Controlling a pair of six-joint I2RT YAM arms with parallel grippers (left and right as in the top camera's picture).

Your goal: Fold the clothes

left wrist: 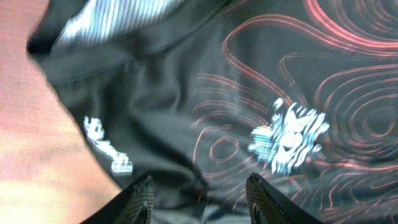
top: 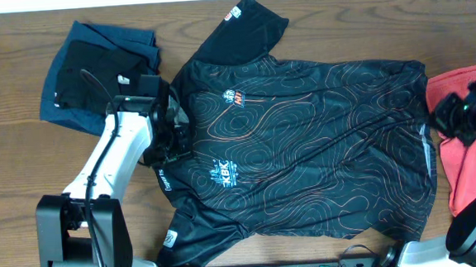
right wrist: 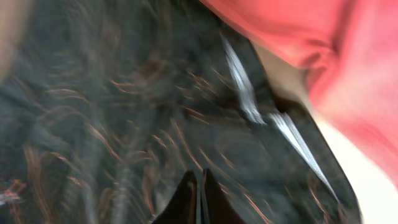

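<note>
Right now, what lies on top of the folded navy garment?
A folded black garment with a small white tag lies on the navy garment. The left arm covers the pile's near corner, hiding that part.

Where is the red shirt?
In the overhead view, the red shirt lies at the right edge of the table, next to the bottom hem of the black jersey.
</note>
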